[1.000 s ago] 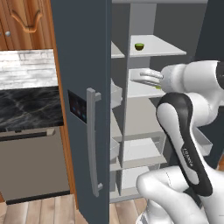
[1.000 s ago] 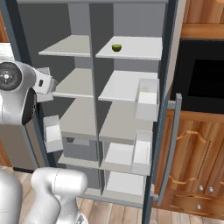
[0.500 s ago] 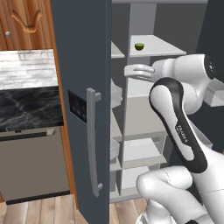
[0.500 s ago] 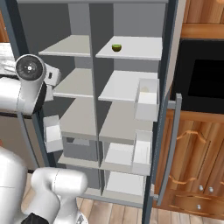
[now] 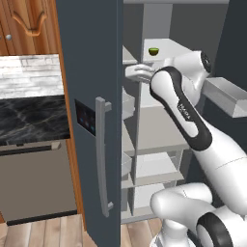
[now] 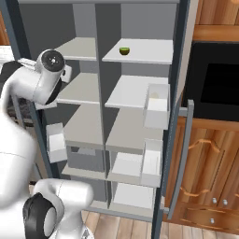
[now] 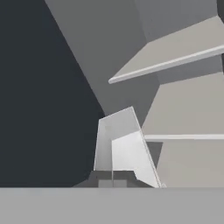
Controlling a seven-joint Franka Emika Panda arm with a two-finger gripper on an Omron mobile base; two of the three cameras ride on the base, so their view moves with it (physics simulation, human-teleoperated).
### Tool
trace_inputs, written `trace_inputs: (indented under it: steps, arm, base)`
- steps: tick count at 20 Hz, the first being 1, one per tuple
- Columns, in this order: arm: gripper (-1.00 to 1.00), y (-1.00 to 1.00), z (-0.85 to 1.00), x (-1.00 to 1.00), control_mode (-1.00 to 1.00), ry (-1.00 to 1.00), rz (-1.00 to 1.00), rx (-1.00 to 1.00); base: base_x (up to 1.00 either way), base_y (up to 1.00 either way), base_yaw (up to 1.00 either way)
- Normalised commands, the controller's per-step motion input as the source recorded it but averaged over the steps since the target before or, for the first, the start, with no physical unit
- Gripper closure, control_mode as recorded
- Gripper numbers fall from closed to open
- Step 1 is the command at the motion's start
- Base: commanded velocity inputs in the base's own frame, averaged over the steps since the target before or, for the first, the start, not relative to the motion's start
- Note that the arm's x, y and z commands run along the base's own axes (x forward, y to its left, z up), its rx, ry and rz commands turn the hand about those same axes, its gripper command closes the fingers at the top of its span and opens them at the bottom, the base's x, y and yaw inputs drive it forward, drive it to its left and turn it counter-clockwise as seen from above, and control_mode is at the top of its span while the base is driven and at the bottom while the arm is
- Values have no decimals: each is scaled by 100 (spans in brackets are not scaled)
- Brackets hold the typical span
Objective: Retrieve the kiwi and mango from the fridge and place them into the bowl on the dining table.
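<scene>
The fridge (image 5: 89,72) stands open with its light grey shelves showing. A small green-and-brown kiwi (image 5: 154,51) lies on the top right shelf, also seen in the right base view as the kiwi (image 6: 124,51). My gripper (image 5: 129,72) is raised at second-shelf height on the left side of the fridge, close to the edge of the open left door, below and left of the kiwi. It is shut and holds nothing. The mango shows faintly through the right door's upper bin; the bowl and the dining table are out of view.
White door bins (image 6: 156,104) hang on the open right door, and another bin (image 7: 122,148) lies close ahead of the hand. A black marble wall counter (image 5: 29,116) and wooden cabinets (image 5: 29,24) stand left of the fridge. A dark oven (image 6: 217,88) is on its right.
The arm has swung the hand left and slightly up, from the middle of the fridge toward the left door's edge. The kiwi has not moved.
</scene>
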Motion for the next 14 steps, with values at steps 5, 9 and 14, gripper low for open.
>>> trace_inputs:
  steps: [5,9,14]
  arm:
    - [100,37,-16,87,-100,10,10,0]
    - [100,67,-26,54,-100,0,13,0]
    - [100,97,-24,14,-100,-19,14,-6]
  base:
    - [0,0,0]
    - [0,0,0]
    - [0,0,0]
